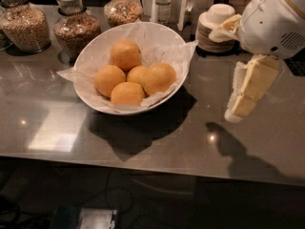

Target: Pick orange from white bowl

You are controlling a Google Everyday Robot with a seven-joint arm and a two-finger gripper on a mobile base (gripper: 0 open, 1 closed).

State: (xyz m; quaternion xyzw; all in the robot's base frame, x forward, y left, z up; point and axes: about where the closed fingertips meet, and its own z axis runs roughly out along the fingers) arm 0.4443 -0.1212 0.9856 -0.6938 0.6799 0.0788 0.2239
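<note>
The white bowl point(90, 56) stands on the dark counter left of centre, lined with crinkled white paper. It holds several oranges. The orange point(158, 78), the largest of them, lies at the right side of the pile against the paper. Smaller fruits lie behind it point(126, 55) and to its left point(109, 80). My gripper point(236, 113) hangs from the white arm point(271, 23) at the right, pointing down over the counter. It is to the right of the bowl, apart from it, and holds nothing that I can see.
Glass jars of grain point(26, 27) point(76, 30) stand behind the bowl at the back left. A bottle point(163, 4) and stacked small white dishes point(217, 25) stand at the back right. The counter's front edge point(143, 168) runs across below.
</note>
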